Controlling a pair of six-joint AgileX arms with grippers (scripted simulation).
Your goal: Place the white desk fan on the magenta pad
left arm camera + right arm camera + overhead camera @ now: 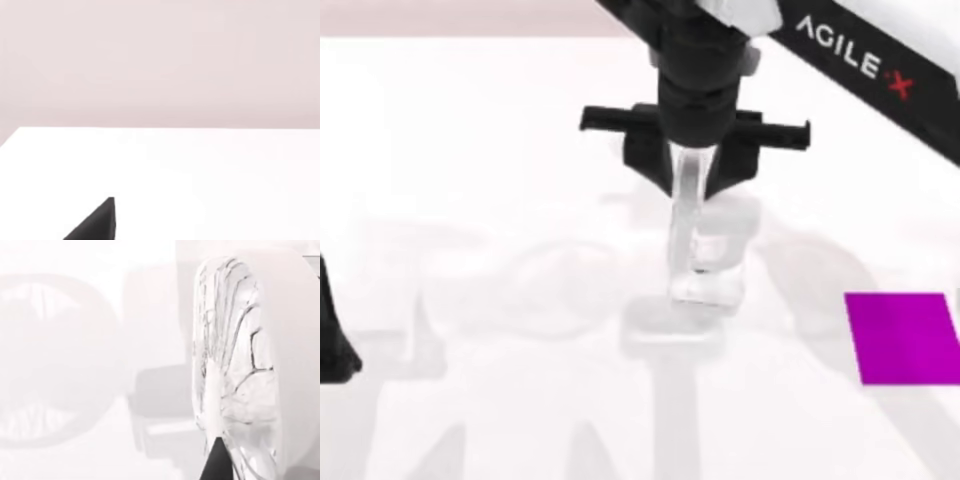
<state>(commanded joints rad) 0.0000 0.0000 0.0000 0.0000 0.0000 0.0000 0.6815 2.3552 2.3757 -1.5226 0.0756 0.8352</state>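
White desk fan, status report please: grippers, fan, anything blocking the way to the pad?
Right gripper over table middle, on white desk fan. Left gripper parked at left edge. Fan not yet on magenta pad, path looks clear.

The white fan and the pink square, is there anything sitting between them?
No. In the top view, only bare white table with faint shadows lies between the white desk fan and the magenta pad.

right arm (880, 70): black shell, "agile x" lettering, red x | wrist: black | jaws: black, wide crossbar
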